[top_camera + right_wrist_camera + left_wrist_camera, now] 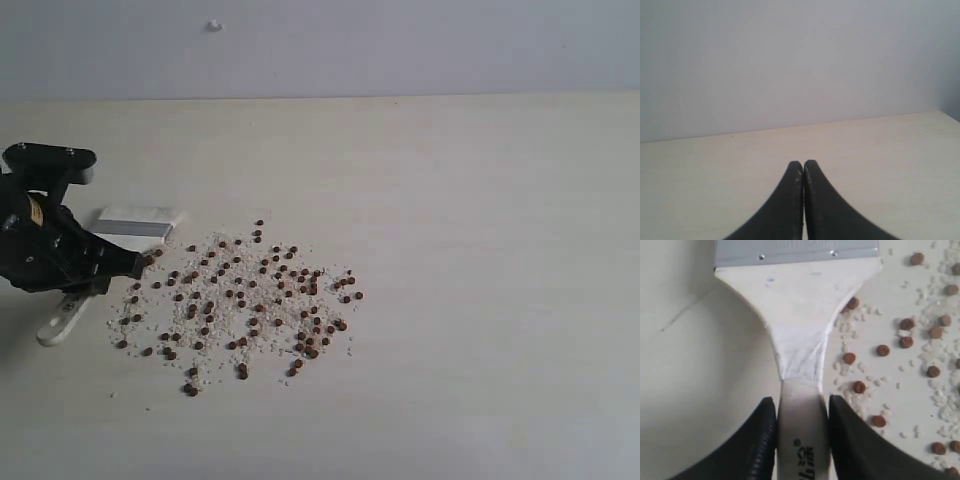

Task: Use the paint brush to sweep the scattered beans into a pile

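Observation:
The paint brush [135, 222] is held up over the table at the left edge of the spread, its grey ferrule toward the back and its white handle end toward the front left. My left gripper [125, 266] is shut on the narrow part of the handle; in the left wrist view the brush [795, 305] runs out from between the left gripper's [802, 407] black fingers. Reddish-brown beans [250, 295] lie scattered among pale crumbs just right of the brush, with no distinct pile showing. Some beans [905, 340] sit beside the handle. My right gripper [803, 163] is shut on nothing, over bare table.
Pale off-white crumbs [215, 310] are mixed through the beans. The light wooden table [480, 250] stretches right of the spread, and a pale wall [400, 45] stands behind it.

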Available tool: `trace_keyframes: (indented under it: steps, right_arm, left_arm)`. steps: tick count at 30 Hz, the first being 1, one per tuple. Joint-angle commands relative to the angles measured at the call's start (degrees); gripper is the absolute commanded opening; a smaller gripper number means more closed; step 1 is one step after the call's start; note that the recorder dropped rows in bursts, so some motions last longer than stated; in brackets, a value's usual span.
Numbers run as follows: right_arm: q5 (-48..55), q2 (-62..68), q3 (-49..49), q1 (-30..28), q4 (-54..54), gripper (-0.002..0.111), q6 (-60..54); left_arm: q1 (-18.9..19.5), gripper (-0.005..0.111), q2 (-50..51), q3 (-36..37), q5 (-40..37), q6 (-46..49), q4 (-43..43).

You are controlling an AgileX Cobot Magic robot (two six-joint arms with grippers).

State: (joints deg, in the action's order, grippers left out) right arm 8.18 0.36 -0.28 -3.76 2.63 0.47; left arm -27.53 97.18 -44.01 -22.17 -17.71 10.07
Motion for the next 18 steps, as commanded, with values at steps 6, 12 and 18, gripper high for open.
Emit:
trace_keyframes:
  steps: [6,12,18]
  right_arm:
    - [-0.6,-0.4,0.3,0.1,0.2,0.000,-0.2]
    - [-0.6,-0.4,0.3,0.1,0.2,0.000,-0.2]
    - [-2.8,-0.4,0.3,0.1,-0.7,0.000,-0.5]
  left_arm:
    - [0.3,0.000,-0.6,-5.2,-6.7,3.5,0.0]
    - [0.3,0.000,-0.6,-7.3,-6.3,5.2,-0.3]
    - [0.3,0.000,-0.7,-8.4,-4.0,5.3,-0.3]
